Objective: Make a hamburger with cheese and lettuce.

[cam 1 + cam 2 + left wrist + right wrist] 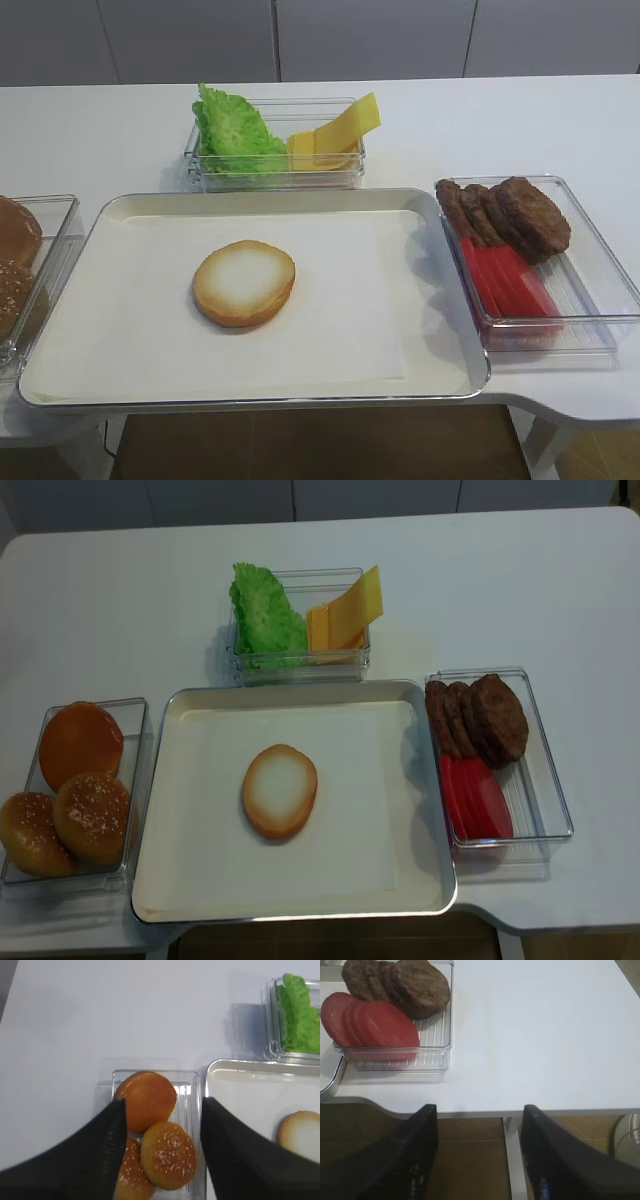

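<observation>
Left jaws point(162, 1102) stood part open, empty, over the buns' bin point(192, 1077). Right jaws point(479, 1108) were also apart and empty, off the tabletop point(545, 1035) edge. Bun half point(244, 283) lay cut face up mid-tray point(120, 210), ahead-right of the left jaws. Lettuce point(235, 130) and cheese point(335, 135) shared the far bin point(355, 165): lettuce far ahead-right of the left jaws, cheese beyond it, slices leaning away from the lettuce. Judgement: the left arm is nearer the lettuce, the right arm nearer the cheese.
</observation>
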`<action>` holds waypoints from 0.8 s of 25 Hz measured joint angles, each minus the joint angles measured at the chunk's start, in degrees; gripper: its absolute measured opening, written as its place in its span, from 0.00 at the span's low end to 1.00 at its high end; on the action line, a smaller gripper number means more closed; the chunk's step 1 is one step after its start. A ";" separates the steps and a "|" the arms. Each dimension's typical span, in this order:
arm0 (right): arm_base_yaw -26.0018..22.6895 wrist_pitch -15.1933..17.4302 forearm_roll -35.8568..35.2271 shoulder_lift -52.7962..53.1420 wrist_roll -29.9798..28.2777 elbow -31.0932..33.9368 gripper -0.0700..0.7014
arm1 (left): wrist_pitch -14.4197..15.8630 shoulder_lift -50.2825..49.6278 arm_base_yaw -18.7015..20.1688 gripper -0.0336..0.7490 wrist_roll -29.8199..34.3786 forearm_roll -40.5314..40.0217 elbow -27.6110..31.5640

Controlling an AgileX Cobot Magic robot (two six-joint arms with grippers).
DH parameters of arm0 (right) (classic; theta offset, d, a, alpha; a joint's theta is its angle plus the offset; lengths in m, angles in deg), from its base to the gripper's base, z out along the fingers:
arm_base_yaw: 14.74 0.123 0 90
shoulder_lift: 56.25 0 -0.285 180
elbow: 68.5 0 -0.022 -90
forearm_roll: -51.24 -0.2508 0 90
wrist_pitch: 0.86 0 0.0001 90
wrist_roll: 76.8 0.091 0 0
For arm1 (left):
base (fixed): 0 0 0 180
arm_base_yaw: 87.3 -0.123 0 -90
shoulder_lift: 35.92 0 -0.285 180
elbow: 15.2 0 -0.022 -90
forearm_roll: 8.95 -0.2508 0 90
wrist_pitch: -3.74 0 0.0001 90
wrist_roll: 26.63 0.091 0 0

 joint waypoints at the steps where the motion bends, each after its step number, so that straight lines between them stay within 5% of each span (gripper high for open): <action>1: 0.00 0.00 0.00 0.00 0.00 0.00 0.62 | 0.09 1.66 -0.09 0.50 -0.12 -0.44 1.80; 20: 0.00 0.00 0.00 0.00 0.00 0.00 0.62 | 0.72 37.76 -0.22 0.50 -1.73 -3.10 30.00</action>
